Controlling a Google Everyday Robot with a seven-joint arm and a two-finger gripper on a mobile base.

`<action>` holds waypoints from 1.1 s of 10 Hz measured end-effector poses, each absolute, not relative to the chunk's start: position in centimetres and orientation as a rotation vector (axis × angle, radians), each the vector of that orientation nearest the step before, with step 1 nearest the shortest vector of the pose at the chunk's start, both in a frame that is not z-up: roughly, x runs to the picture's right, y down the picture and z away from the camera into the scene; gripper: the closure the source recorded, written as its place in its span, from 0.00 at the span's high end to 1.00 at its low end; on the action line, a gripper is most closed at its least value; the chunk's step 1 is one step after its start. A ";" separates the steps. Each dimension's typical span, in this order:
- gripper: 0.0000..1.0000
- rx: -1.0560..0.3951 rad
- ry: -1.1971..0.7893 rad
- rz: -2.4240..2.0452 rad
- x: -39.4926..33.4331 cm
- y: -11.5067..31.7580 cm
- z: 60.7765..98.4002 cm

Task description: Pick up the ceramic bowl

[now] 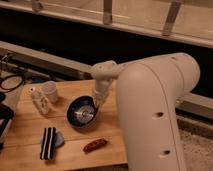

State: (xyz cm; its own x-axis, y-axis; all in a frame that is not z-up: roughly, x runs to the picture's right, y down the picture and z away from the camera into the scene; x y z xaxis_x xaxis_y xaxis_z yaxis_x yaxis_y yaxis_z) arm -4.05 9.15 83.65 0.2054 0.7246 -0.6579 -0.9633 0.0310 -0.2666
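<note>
One glossy black ceramic bowl, pincer at rim.

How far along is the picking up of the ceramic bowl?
Done: the gripper is at the rim of the ceramic bowl. In hand: the bowl looks tilted, inside toward the camera, so a lift may be starting. Left: raising it clearly off the wooden board.

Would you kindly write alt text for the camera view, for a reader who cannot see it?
The robot's gripper is at the rim of the black ceramic bowl, which looks tilted, on or just above a wooden table. Nearby are a white cup, a striped black-and-white object and a reddish-brown item; the white arm fills the right.
</note>
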 end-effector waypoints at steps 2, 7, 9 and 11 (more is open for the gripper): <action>0.01 -0.793 0.351 1.340 -4.5 6.5 81.5; 0.01 -0.815 0.288 1.323 -4.6 3.6 79.3; 0.01 -0.821 0.280 1.316 -4.9 3.0 78.5; 0.01 -0.821 0.274 1.316 -4.8 2.8 78.3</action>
